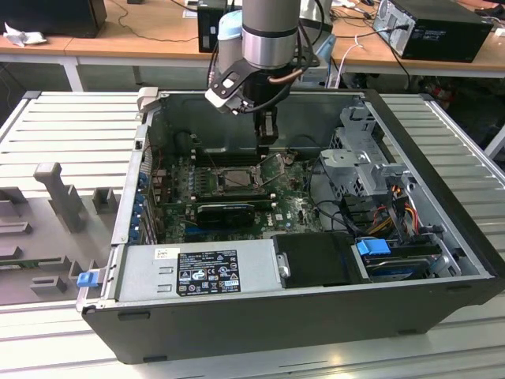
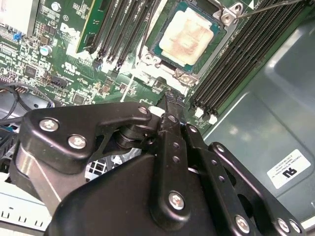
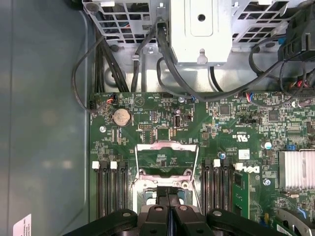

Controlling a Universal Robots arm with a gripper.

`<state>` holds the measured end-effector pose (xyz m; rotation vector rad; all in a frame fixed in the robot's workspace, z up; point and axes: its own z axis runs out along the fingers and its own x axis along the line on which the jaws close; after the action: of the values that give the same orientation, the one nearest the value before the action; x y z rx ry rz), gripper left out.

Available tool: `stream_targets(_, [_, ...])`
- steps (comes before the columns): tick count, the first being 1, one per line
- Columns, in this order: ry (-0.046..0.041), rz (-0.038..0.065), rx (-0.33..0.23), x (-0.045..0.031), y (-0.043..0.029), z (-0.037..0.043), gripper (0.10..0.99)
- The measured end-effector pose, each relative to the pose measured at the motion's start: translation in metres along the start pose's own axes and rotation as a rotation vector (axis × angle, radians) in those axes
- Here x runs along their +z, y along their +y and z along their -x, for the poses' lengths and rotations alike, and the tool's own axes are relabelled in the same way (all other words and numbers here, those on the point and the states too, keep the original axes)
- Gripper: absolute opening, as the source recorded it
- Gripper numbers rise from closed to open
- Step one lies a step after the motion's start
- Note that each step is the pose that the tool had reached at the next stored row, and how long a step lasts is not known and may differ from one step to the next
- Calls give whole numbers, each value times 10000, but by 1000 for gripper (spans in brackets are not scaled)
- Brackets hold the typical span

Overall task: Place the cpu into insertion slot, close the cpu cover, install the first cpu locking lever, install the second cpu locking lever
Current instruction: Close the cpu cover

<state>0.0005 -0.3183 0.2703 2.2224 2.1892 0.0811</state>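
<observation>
Second wrist view: chip [image 2: 192, 37] lies flat in the socket [image 2: 158, 49], just ahead of the gripper [image 2: 172, 100]. Fingers pressed together, nothing pinched. First wrist view: cover [image 3: 167, 146] swung open on the socket's far side from the fingers, not yet closed. Exterior view: gripper hangs near upper frame centre, above the socket. Case panel [image 2: 256, 113] carries a white label [image 2: 290, 169]; print not transcribed.
</observation>
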Motion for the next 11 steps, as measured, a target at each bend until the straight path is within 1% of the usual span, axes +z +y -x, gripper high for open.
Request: stream_targets(11, [0,0,0,4,71,-1,106])
